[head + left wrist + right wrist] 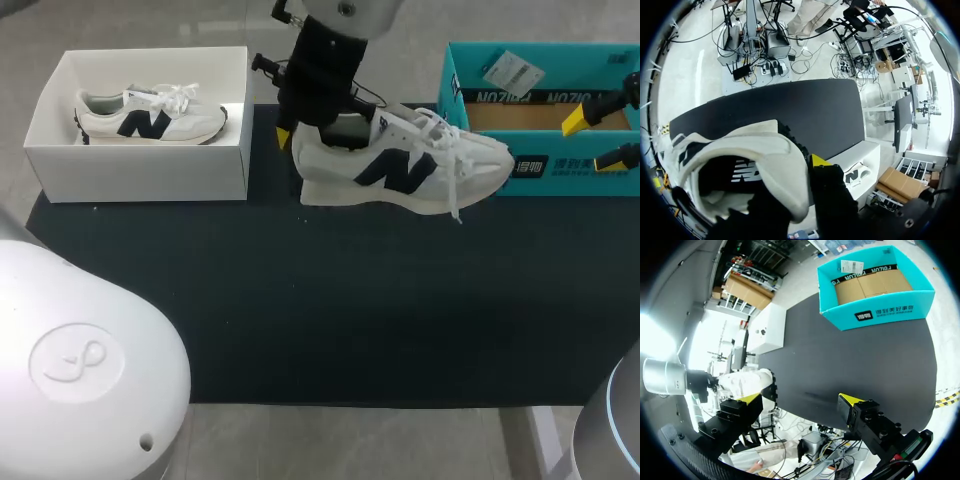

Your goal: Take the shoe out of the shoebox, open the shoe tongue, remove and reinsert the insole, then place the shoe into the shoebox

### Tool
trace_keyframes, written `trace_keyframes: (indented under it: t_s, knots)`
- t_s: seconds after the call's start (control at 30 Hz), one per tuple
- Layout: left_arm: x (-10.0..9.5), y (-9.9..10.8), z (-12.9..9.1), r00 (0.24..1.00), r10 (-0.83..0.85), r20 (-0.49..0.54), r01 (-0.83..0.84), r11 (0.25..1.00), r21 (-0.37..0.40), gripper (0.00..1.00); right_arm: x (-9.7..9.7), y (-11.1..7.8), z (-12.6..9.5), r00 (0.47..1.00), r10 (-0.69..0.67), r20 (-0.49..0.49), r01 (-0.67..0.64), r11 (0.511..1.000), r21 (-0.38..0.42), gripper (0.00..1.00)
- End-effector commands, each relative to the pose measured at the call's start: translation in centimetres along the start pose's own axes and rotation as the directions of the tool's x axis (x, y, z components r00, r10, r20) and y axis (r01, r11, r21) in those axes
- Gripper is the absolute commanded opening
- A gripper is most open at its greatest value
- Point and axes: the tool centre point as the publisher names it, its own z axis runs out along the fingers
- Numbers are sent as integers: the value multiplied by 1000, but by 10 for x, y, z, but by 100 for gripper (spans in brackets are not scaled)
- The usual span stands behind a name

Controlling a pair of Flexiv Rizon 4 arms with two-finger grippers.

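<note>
At table [300, 300] far edge, middle | left gripper [312, 135] clamped on shoe [400, 165] heel | right gripper [799, 400] spread, unladen, over shoebox [545, 168] at far-right corner | judged step: shoe out, tongue [392, 125] unopened | next: right gripper must pinch tongue, left steadying

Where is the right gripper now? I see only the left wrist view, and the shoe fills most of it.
Observer: The right gripper is by the teal box, open, with nothing between its fingers.
Operator: Is there something inside that box?
Observer: Only a brown cardboard sheet on its bottom and a paper tag at its far rim; no shoe.
Operator: In which direction does the toe of my shoe point?
Observer: The shoe, held at its heel by the left gripper, points its toe toward the teal box.
</note>
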Motion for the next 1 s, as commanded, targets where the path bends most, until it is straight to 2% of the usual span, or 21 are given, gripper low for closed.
trace_keyframes:
  t_s: [0.03, 0.13, 0.73, 0.8, 1.0]
  knots:
    - [-13, -7, 12, 1000, 0, -22, -1, 1000, -24, 0, 0, 0, 0, 1000, 2, 2, -2, 1000, 0, 100]
    - [-15, -6, 25, 1000, -9, 14, 9, 1000, 22, 0, 0, 0, 0, 1000, 2, 2, -2, 1000, 0, 100]
    - [-15, -6, 25, 1000, -9, 14, 9, 1000, 22, 0, 0, 0, 0, 1000, 2, 2, -2, 1000, 0, 100]
    - [-16, -3, 26, 998, 18, 59, -19, 1000, 14, 0, 0, 0, 0, 1000, 2, 2, -2, 1000, 0, 100]
    - [-15, 1, 46, 998, 22, 62, -22, 1000, -7, 0, 0, 0, 0, 1000, 2, 2, -2, 1000, 0, 100]
